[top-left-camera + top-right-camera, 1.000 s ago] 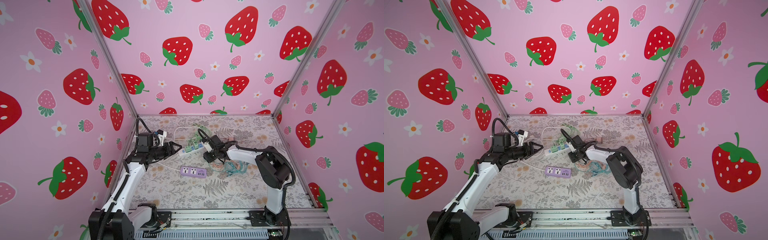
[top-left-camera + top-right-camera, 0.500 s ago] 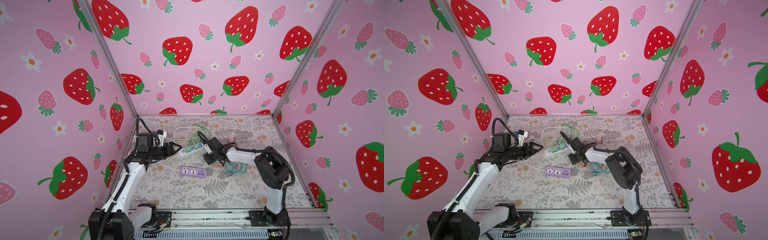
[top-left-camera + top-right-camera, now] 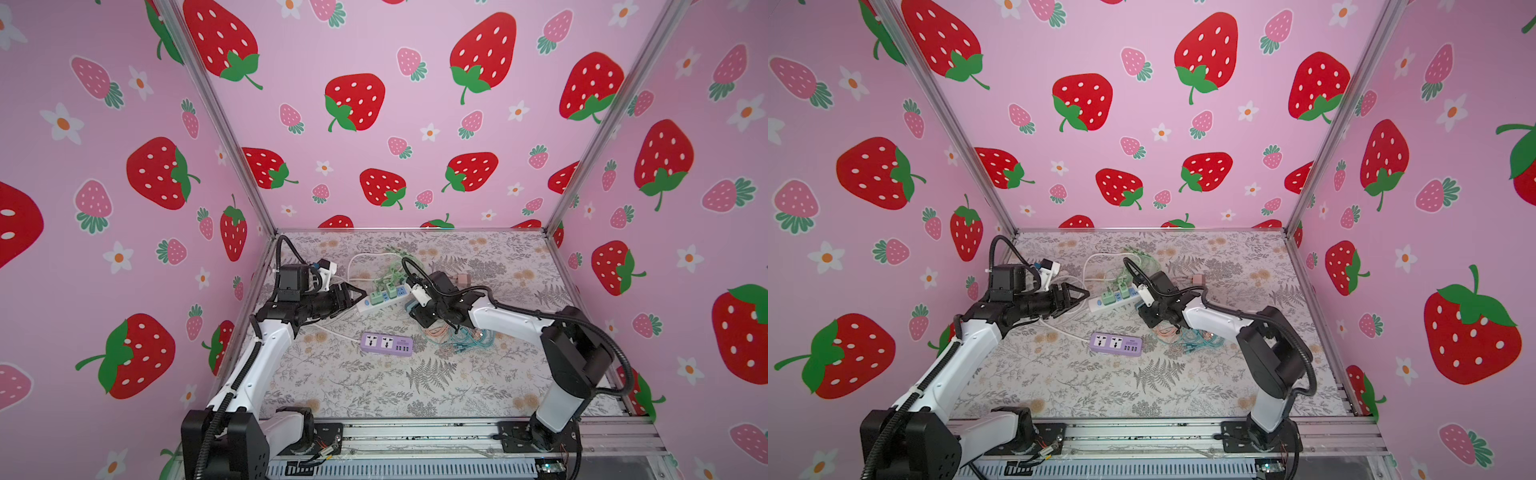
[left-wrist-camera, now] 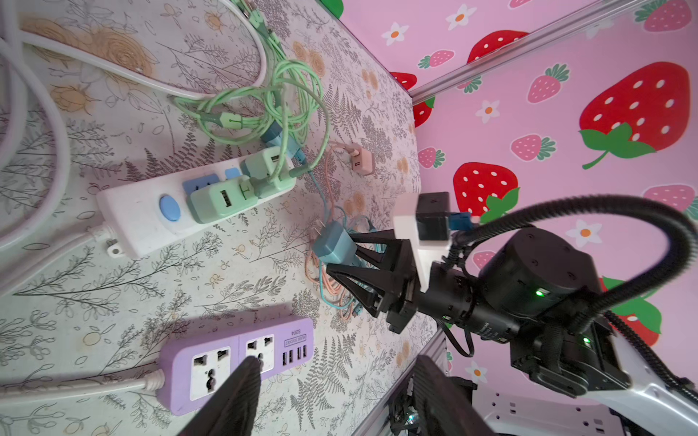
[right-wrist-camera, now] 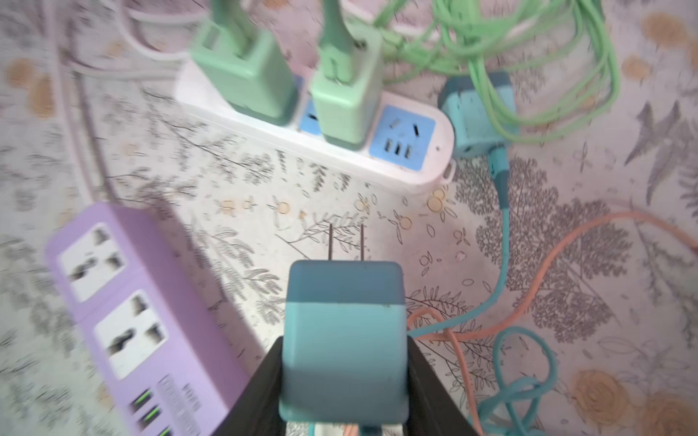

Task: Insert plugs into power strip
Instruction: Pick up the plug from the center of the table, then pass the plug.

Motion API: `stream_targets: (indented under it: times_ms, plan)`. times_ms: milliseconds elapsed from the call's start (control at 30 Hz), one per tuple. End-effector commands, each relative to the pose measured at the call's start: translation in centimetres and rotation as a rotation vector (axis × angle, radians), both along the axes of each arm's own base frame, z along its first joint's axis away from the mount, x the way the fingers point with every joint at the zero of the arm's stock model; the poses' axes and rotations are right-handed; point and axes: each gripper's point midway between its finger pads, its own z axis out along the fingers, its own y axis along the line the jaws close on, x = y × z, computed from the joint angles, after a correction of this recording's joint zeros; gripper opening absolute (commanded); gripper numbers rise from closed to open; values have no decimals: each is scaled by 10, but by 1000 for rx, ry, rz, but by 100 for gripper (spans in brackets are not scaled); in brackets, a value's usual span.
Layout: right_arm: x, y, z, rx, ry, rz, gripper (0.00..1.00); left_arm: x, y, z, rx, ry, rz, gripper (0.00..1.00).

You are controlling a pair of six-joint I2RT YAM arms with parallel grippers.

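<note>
Your right claw (image 4: 338, 251) has tightened onto a teal-blue cube plug (image 5: 343, 332) with two metal prongs, holding it off the tabletop just near-right of the long white plastic power strip (image 4: 139, 211), prongs toward it. That strip carries two mint green cube plugs (image 4: 221, 198), and its right-end blue socket is free. Your left claw (image 3: 360, 298) hangs open and empty at the strip's left end.

The plug (image 5: 343, 339) is teal, the power strip (image 5: 196, 339) white, walls (image 3: 291, 62) strawberry-patterned pink.
</note>
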Motion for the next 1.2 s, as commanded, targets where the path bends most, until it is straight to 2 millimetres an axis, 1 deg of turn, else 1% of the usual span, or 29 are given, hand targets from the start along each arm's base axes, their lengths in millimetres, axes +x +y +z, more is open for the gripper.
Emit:
stream_targets:
  times_ms: [0,67,167,300,400,500,700,1000,1100,1167]
  plan:
    - [-24,15,42,128,-90,195,23,-4,-19,16,-80,-27,-99,67]
    - [-33,16,59,174,-129,248,21,-6,-30,21,-104,-28,-144,68]
    - [-44,16,77,213,-158,309,20,-14,-53,29,-154,-27,-244,69]
    - [-59,19,97,243,-206,381,20,-19,-79,37,-183,-32,-331,70]
    - [-69,21,109,262,-248,426,20,-19,-90,41,-198,-29,-359,69]
    - [-74,22,117,272,-277,449,20,-19,-97,44,-212,-25,-382,68]
    - [-80,23,129,292,-312,464,20,-19,-100,40,-201,-10,-385,65]
    - [-74,24,142,288,-369,430,20,-30,-108,45,-222,-11,-437,53]
    - [-71,23,142,282,-379,415,20,-34,-111,49,-232,-18,-460,50]
    - [-69,22,142,281,-385,407,21,-35,-112,49,-233,-19,-464,45]
